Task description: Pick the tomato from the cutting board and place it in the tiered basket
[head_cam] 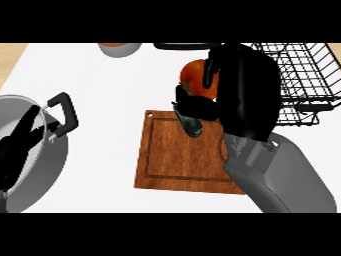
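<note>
A red tomato sits in my right hand, whose fingers and thumb curl round it. The hand holds it above the far edge of the wooden cutting board, just left of the black wire tiered basket. Much of the tomato is hidden by the hand. A dark green object shows below the thumb, over the board. My left hand rests at the left edge over a grey pot, fingers straight.
A large grey pot with a black handle stands at the left. A small bowl with something orange in it sits at the back. A black bar lies at the back, left of the basket.
</note>
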Controlling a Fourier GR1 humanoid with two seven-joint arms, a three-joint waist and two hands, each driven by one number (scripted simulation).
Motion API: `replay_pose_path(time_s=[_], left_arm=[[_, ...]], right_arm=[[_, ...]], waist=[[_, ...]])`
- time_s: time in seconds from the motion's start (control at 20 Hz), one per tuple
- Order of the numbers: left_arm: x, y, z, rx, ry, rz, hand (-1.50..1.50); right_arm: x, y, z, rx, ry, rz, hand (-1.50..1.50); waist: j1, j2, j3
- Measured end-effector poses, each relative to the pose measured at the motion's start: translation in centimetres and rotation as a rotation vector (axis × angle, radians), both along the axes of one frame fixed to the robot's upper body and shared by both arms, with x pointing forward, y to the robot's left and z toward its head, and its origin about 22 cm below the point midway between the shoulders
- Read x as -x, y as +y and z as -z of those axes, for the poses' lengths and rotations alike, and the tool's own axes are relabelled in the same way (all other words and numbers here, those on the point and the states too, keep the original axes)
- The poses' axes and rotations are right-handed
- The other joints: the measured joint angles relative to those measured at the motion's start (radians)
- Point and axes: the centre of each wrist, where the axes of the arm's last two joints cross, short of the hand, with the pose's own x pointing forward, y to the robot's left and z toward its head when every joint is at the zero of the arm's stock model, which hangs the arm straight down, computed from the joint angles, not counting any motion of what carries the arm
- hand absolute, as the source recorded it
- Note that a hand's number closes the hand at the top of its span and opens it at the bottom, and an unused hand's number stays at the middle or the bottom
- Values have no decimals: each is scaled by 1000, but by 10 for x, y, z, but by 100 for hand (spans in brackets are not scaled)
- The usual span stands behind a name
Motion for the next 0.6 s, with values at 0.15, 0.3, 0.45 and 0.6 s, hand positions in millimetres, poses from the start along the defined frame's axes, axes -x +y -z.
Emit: replay_pose_path(time_s=[0.15, 0.3, 0.45, 0.6], left_arm=[[-2, -1, -3, 10, 4, 15, 0], [-3, -4, -3, 9, -2, 24, 0], [-6, -4, -4, 9, 1, 24, 0], [-5, -6, -3, 6, -9, 26, 0]], right_arm=[[-21, -17, -7, -49, -11, -6, 150], [-40, -32, -11, -145, -29, -25, 150], [-60, -49, -15, -190, -40, -37, 150], [-80, -68, -11, -215, -47, -42, 150]], waist=[[8, 5, -3], [17, 9, -2], [20, 10, -1], [24, 11, 0]])
